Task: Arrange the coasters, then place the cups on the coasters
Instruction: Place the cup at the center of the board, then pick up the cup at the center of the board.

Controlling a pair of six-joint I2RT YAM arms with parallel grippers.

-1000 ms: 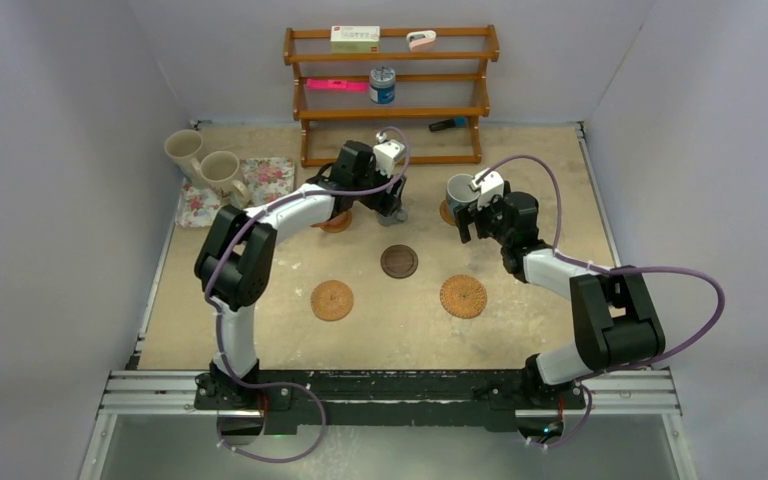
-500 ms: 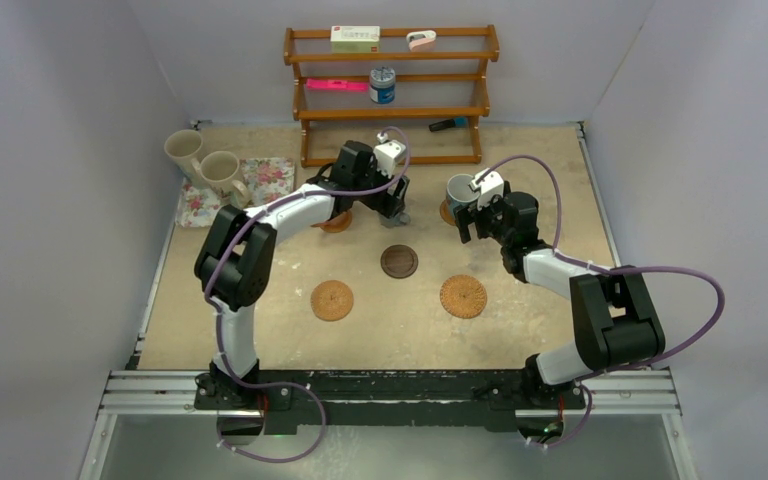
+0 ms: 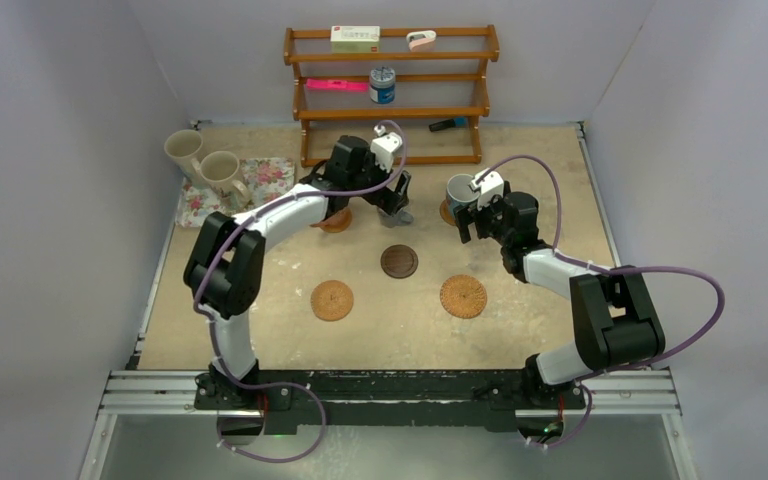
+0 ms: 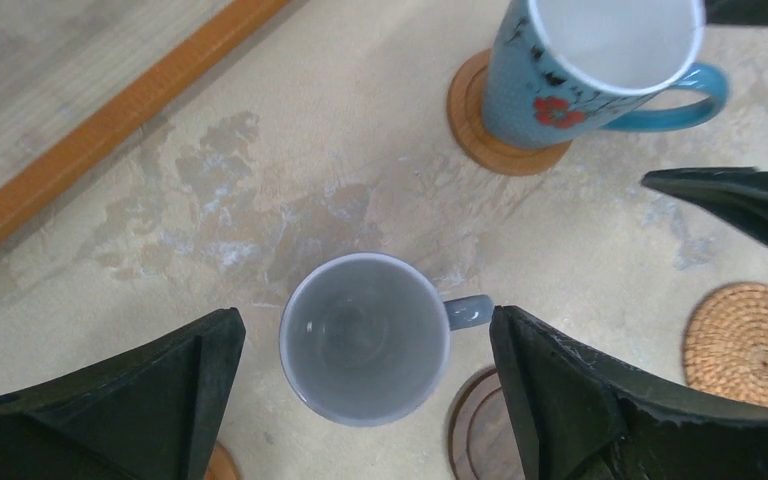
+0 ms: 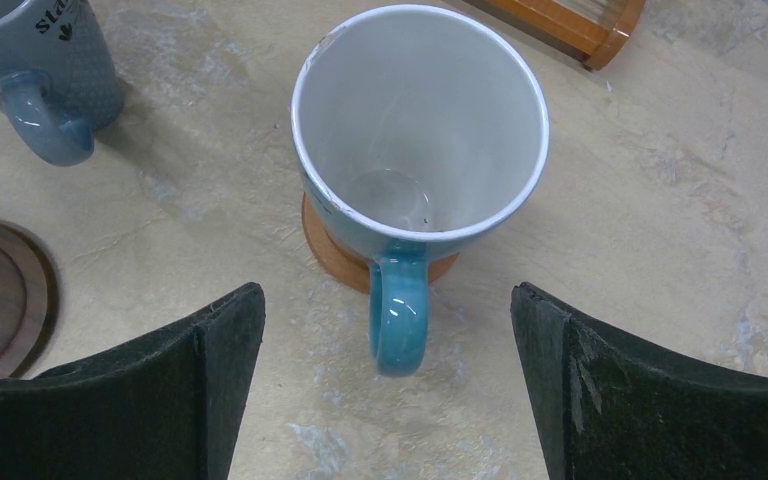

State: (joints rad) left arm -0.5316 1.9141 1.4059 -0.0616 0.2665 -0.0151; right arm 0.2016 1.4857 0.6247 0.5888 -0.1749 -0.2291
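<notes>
A small grey cup (image 4: 365,338) stands upright on the bare table between the wide-apart fingers of my open left gripper (image 4: 365,330) (image 3: 392,207), and neither finger touches it. A light blue cup (image 5: 420,130) (image 3: 457,190) sits on an orange coaster (image 5: 345,252). Its handle (image 5: 398,312) points into my open right gripper (image 5: 385,300) (image 3: 472,222), untouched. A dark brown coaster (image 3: 399,261) and two woven coasters (image 3: 332,300) (image 3: 462,296) lie bare. Another orange coaster (image 3: 337,222) shows partly under the left arm. Two cream cups (image 3: 182,148) (image 3: 222,172) stand at the far left.
A floral tray (image 3: 265,180) lies beside the cream cups. A wooden rack (image 3: 390,95) along the back wall holds a tin can (image 3: 382,86), a box and small items. Side walls close in the table on the left and right.
My left gripper has opened wide, letting go of the grey cup, and its arm has shifted back a little. The right arm has not moved.
</notes>
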